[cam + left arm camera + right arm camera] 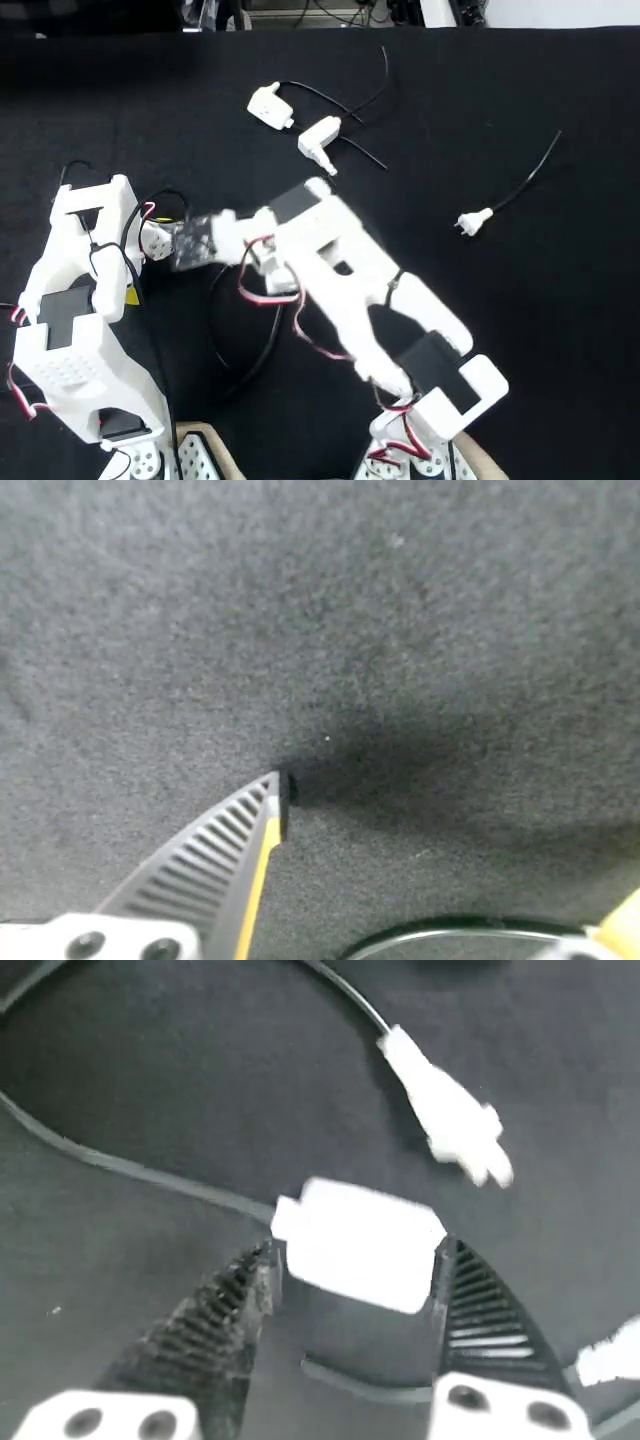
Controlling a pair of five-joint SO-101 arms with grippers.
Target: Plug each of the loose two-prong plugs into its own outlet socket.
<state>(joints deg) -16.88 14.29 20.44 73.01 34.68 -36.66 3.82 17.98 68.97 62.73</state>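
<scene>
Well, your right gripper (355, 1255) sat around a white outlet socket (360, 1245), with the black table (110, 1290) behind it. The socket's black cord (120, 1165) ran off from one end. You could not tell from these views whether that gripper was clamped on the socket or merely around it. Just past the socket lay a white two-prong plug (445, 1120), apart from it and on its own cord.

From above, your right arm (350, 280) stretched across toward the left arm (75, 300), and its gripper was close beside the left arm's wrist. Your left gripper (450, 850) stood wide open and held nothing. One ribbed finger (230, 855) had its tip down at the cloth.

Toward the table's far edge a corded white block (270, 104) and a pronged plug (320, 140) lay close together. A small plug (474, 222) lay well apart from them, on the right arm's side.
</scene>
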